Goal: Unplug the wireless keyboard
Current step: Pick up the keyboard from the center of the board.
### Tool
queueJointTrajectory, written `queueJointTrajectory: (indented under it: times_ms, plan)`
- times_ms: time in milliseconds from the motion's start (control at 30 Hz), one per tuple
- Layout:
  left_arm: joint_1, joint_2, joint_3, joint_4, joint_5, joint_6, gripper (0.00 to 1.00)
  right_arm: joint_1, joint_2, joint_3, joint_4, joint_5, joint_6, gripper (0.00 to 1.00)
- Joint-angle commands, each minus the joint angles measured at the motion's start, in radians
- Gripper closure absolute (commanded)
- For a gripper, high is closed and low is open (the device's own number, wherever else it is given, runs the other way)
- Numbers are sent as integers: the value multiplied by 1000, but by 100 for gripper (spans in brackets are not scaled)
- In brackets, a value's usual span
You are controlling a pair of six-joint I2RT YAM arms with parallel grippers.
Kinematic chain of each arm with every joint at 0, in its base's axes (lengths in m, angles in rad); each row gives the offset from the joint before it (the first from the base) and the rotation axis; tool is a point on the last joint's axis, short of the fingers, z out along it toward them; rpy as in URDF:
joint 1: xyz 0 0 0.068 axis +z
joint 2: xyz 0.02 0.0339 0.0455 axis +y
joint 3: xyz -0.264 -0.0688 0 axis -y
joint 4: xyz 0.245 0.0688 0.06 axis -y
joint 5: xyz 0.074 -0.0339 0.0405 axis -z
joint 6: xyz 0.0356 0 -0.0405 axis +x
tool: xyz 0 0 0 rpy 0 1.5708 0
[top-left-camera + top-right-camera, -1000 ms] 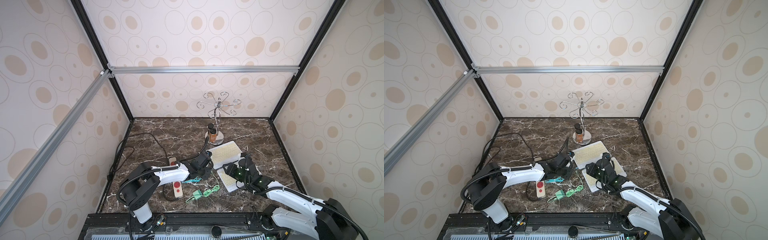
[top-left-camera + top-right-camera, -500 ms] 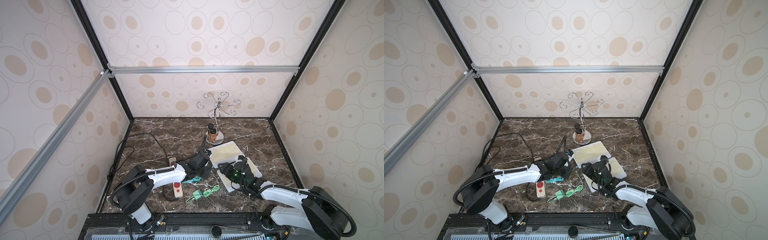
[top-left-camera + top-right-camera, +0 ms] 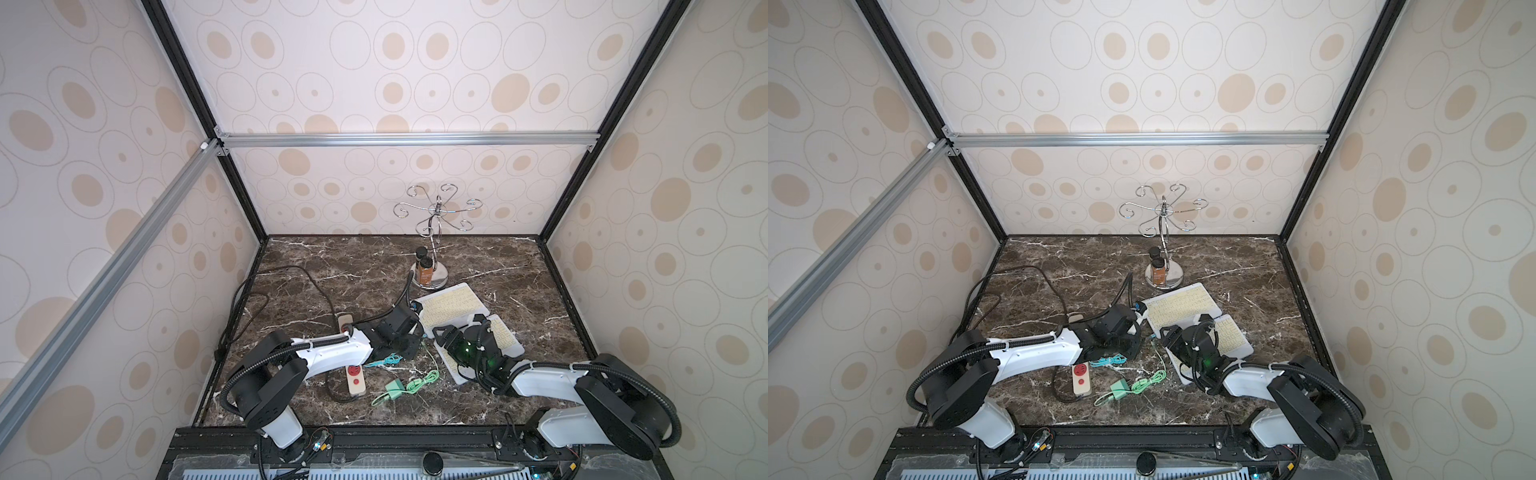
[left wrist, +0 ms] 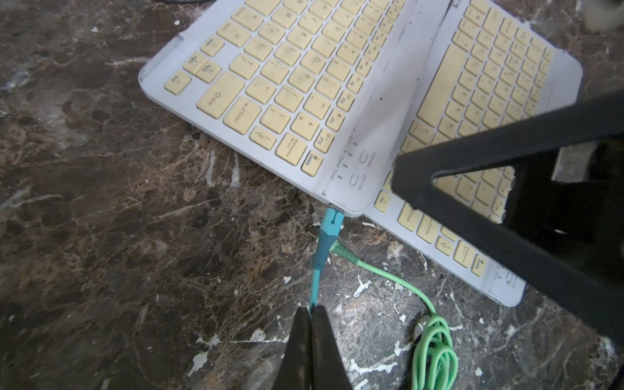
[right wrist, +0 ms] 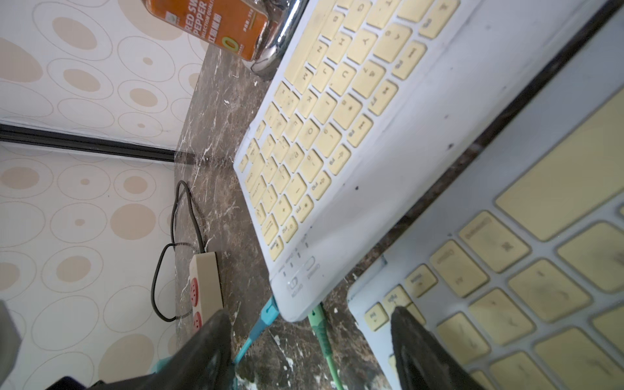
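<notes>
Marble-patterned dark brown tabletop [image 3: 374, 266] with two white slim keyboards with yellow keys. The farther keyboard [image 4: 290, 67] lies just beside the chrome hook stand [image 3: 434, 216]. The nearer keyboard [image 4: 479, 77] lies alongside it, partly under the right arm. A teal charging cable [image 4: 317, 266] ends in a teal plug [image 4: 332, 221] that meets the farther keyboard's corner edge (apparently seated). The left gripper [image 4: 311, 309] is clamped on this cable a short way behind the plug. The right gripper [image 5: 309, 312] is spread wide, one fingertip [image 5: 400, 315] over the nearer keyboard's corner keys. A loose light-green cable [image 4: 398, 282] passes under the plug.
</notes>
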Motion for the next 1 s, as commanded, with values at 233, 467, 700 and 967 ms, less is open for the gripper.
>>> queueJointTrajectory:
  times_ms: [233,467,700,967]
  plan:
    - [6,-29,3,22,11,6,100,5,127,60,132,25,53,26]
    - [5,-26,5,21,19,7,100,5,258,59,313,54,89,29]
    - [5,-29,3,21,18,7,100,5,307,77,390,79,88,41]
    - [5,-23,8,21,22,7,100,6,302,50,464,106,85,65]
